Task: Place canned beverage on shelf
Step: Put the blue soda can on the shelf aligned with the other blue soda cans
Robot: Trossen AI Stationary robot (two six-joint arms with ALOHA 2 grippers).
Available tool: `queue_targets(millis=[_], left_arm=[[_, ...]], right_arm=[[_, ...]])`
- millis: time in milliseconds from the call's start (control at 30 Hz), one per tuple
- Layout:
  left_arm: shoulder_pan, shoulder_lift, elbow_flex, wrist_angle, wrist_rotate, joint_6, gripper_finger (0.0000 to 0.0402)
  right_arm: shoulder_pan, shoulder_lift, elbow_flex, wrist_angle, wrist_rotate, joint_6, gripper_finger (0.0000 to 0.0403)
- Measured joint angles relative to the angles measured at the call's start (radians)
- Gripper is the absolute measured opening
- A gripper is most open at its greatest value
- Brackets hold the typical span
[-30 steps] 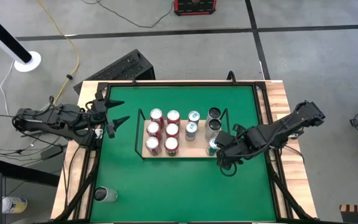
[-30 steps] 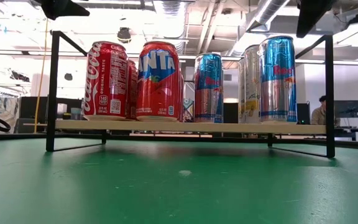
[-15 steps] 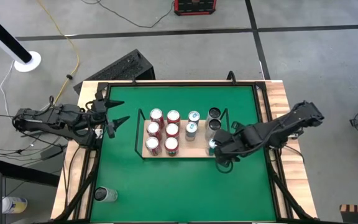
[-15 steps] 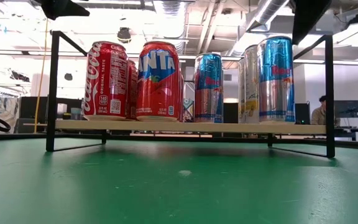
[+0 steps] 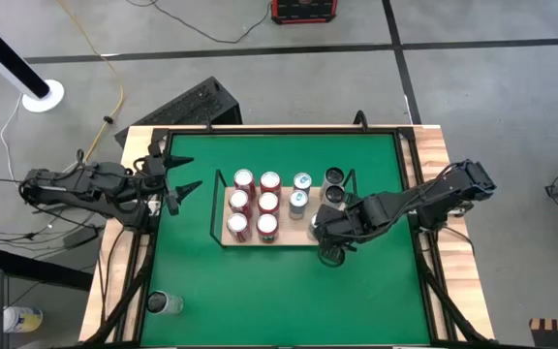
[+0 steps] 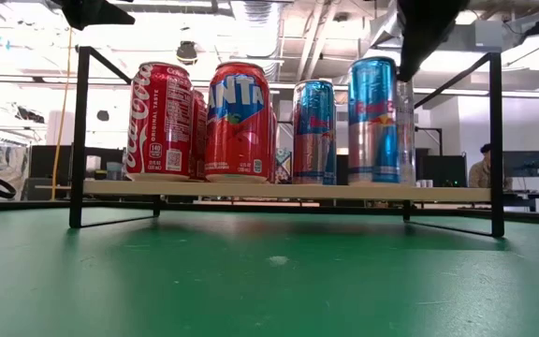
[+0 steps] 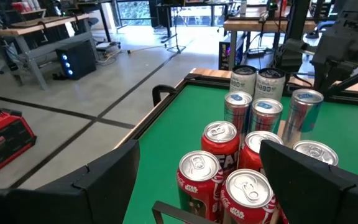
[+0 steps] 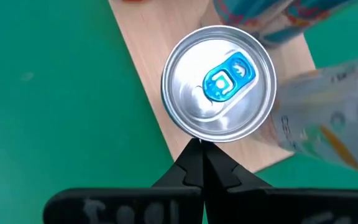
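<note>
The blue-and-silver energy drink can (image 6: 374,120) stands upright on the shelf (image 6: 251,190), at the front edge near its right end; the right wrist view shows its blue-tabbed top (image 8: 218,84) sitting over the board's near edge. The right gripper (image 8: 199,163) has its fingers pinched fully together with nothing between them, the tips touching the can's rim from the side rather than holding it. From overhead that gripper (image 5: 329,225) hangs over the shelf's front right corner.

My worry is that closed fingers pressing high on a tall, narrow can could tip it instead of sliding it. It is close to the board's edge, so a nudge the wrong way might send it off onto the green table (image 5: 279,291). A push along the shelf could also knock it into the neighbouring slim blue can (image 6: 313,131) just to its left.

Around it, the red Coca-Cola can (image 6: 158,122) and red Fanta can (image 6: 240,122) front the block of six red cans (image 5: 255,205) on the left half, with two more slim cans (image 5: 299,192) mid-board and pale cans (image 5: 333,185) at the back right. A black wire rail (image 6: 495,140) closes the right end. The left gripper (image 5: 184,184) waits spread wide and empty at the table's left edge, well apart. One stray can (image 5: 161,303) stands at the table's near left corner.
</note>
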State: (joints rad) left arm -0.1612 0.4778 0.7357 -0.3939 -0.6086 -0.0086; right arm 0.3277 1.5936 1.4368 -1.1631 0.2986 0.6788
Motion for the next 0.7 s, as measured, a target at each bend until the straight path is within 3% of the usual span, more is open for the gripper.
queue_targets(millis=[400,700], left_arm=[[0.0,0.0,0.0,0.0,0.0,0.0,0.032],[0.0,0.0,0.0,-0.001,0.0,-0.001,0.032]], right_arm=[[-0.009,-0.002,0.0,-0.035,-0.001,0.0,0.0014],[-0.028,-0.002,0.0,0.058,0.028,-0.055,0.0014]])
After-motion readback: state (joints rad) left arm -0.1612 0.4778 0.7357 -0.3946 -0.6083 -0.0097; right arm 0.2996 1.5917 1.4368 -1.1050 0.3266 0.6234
